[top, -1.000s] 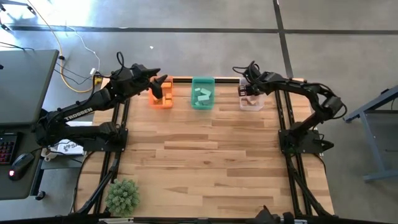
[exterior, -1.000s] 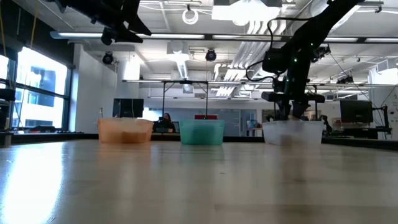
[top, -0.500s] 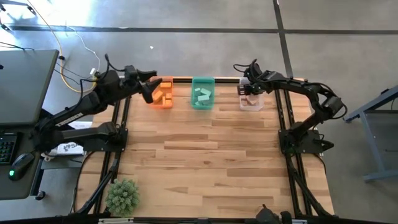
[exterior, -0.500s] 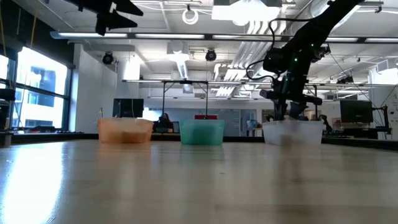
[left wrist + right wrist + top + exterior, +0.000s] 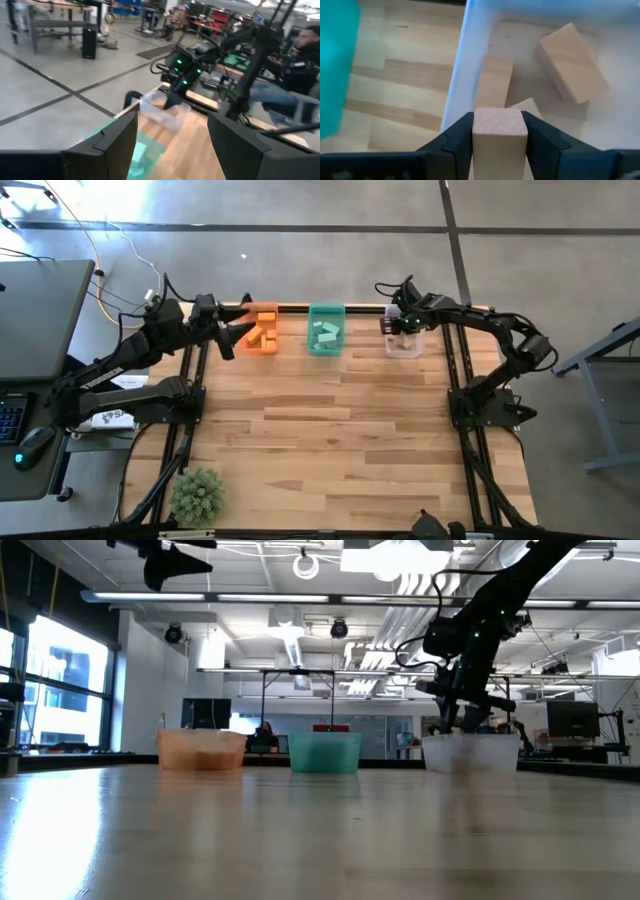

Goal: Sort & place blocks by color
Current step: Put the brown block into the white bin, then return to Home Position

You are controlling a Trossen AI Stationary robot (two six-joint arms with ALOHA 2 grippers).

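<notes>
Three bins stand in a row at the table's far edge. The orange bin [image 5: 261, 330] holds orange blocks [image 5: 266, 318], and the green bin [image 5: 325, 330] holds teal blocks [image 5: 323, 333]. The clear bin [image 5: 405, 342] holds tan blocks [image 5: 572, 62]. My right gripper [image 5: 400, 325] hangs over the clear bin's left part, shut on a tan block [image 5: 500, 132]. My left gripper [image 5: 232, 335] is open, high in the air just left of the orange bin, touching nothing. My right gripper pinches the tan block by its two side faces [image 5: 476, 131] between both fingers [image 5: 457, 142]. It points down from above. The block is lifted clear, over the clear bin's left wall [image 5: 462, 75] and the blocks lying inside.
A small green plant [image 5: 196, 492] stands at the table's near left corner. The wide wooden tabletop [image 5: 330, 430] lies in front of the bins. In the low view the bins [image 5: 325, 752] stand side by side with narrow gaps. A person sits beyond the table [image 5: 300, 55].
My left gripper has drawn back from over the orange bin toward the table's left edge and has risen. My right gripper has stayed over the clear bin with its block.
</notes>
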